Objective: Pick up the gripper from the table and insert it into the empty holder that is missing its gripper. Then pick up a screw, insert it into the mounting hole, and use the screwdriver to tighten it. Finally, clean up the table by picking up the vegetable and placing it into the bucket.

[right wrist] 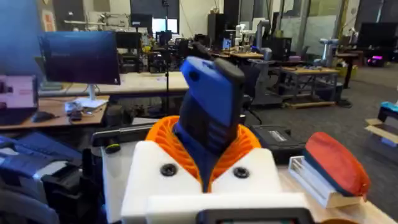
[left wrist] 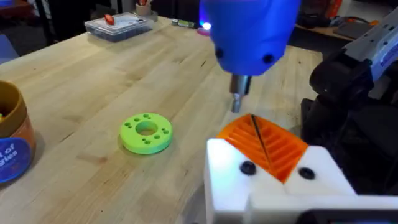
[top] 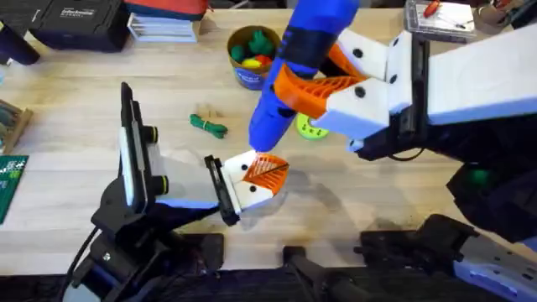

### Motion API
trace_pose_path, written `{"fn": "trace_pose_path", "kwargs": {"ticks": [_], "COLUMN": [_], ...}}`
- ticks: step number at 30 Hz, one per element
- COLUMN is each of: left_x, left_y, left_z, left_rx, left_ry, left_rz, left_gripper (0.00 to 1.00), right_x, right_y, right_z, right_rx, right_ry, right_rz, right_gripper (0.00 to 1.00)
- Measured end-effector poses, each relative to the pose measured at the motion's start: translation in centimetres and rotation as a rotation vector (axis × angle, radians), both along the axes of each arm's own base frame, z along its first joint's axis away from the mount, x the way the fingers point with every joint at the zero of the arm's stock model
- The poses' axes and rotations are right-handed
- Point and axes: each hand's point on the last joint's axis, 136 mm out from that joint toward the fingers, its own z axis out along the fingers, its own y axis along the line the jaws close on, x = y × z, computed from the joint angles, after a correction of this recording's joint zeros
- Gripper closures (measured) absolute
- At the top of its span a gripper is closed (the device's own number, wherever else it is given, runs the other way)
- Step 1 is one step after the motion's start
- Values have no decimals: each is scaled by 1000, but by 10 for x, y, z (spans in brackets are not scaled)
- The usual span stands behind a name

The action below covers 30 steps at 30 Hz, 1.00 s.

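Observation:
My right gripper [top: 304, 84] [right wrist: 205, 155] is shut on the blue screwdriver [top: 277, 109] [right wrist: 211, 106], holding it steeply with the bit down. The bit hangs just above the white and orange fingers of my left gripper [top: 264, 172] [left wrist: 261, 146], whose pads are pressed together low over the table. In the left wrist view the screwdriver [left wrist: 252, 31] comes down from above. The green vegetable [top: 208, 126] lies on the table left of the screwdriver. The dark-blue bucket [top: 252, 54] [left wrist: 12, 143] with toy produce stands at the back. The loose gripper, holder and screw are out of view.
A lime-green disc with holes [top: 312, 127] [left wrist: 146, 132] lies under the right arm. A clear parts box [top: 440, 17] [left wrist: 118, 25] sits at the back right. A black case [top: 75, 21] and a red and dark-green pouch on a white slatted crate are at the back left, a green circuit board [top: 10, 184] at the left edge.

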Motion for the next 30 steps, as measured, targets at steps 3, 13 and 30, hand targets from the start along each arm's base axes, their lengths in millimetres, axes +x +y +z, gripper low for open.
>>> {"fn": "trace_pose_path", "kwargs": {"ticks": [3, 13, 30], "left_x": [0, 0, 0], "left_y": [0, 0, 0], "left_z": [0, 0, 0], "left_rx": [0, 0, 0], "left_ry": [0, 0, 0], "left_rz": [0, 0, 0], "left_gripper": [992, 992, 992], "right_x": [-1, -5, -14], "right_y": [1, 25, 27], "right_z": [0, -20, -11], "right_rx": [-15, -69, -36], "right_ry": [-51, -52, -69], "right_rz": [-11, 43, 72], "right_gripper": [970, 970, 970]}}
